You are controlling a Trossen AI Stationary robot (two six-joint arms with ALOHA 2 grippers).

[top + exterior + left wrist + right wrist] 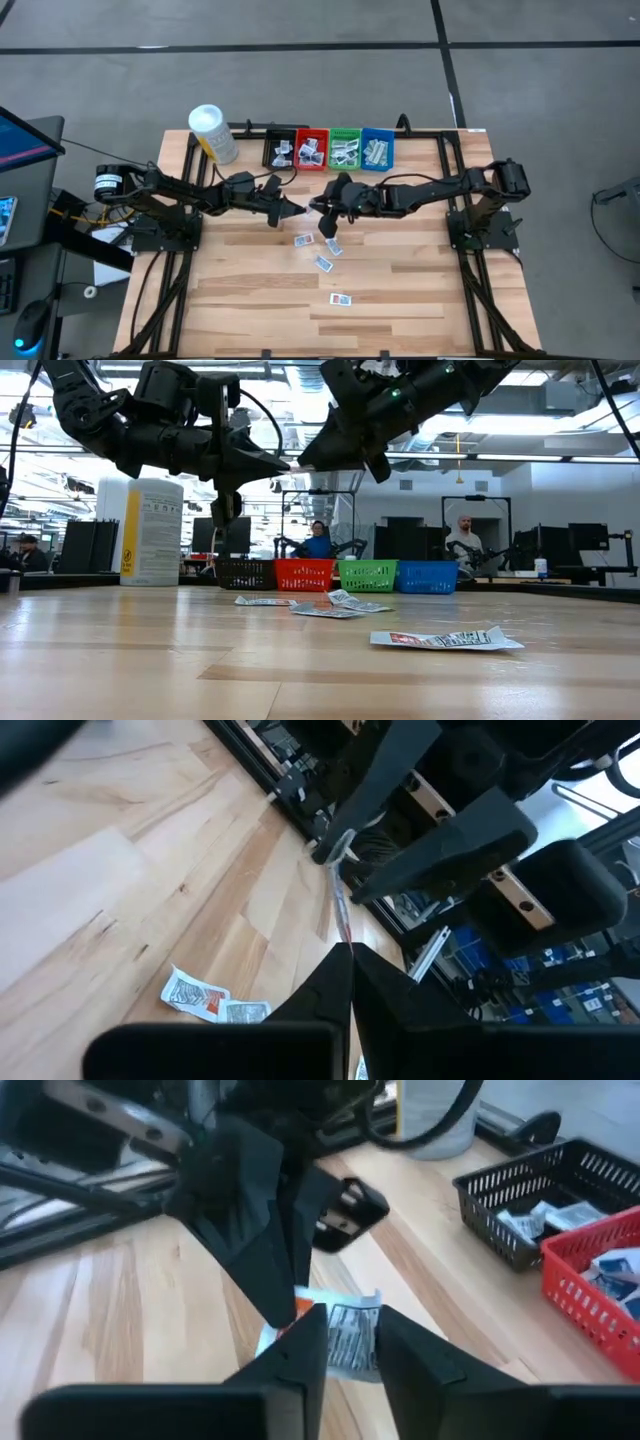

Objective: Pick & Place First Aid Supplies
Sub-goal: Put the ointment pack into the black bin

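Above the middle of the table, a small white packet [350, 1330] with dark and orange print hangs between my two grippers. My left gripper [298, 210] comes from the table's left and is shut on it. My right gripper [322, 208] faces it from the right and is open. Its two fingers [410, 1355] stand on either side of the packet with a gap between them. In the left wrist view the packet [340, 910] shows edge-on. Several more packets [324, 263] lie flat on the wood below and nearer the front. My left gripper pinches the packet's orange-printed end [310, 1302] between its two fingertips [335, 982]. The fingers come almost level from the table's left. The packet is lifted clear of the table and sticks out past the tips toward the right gripper. Whether my right gripper touches the packet, I cannot tell.
At the far edge stand a black bin [280, 150], a red bin [310, 150], a green bin [345, 150] and a blue bin [377, 150], each holding packets. A white-capped bottle [212, 133] stands at the far left. People sit in the room beyond.
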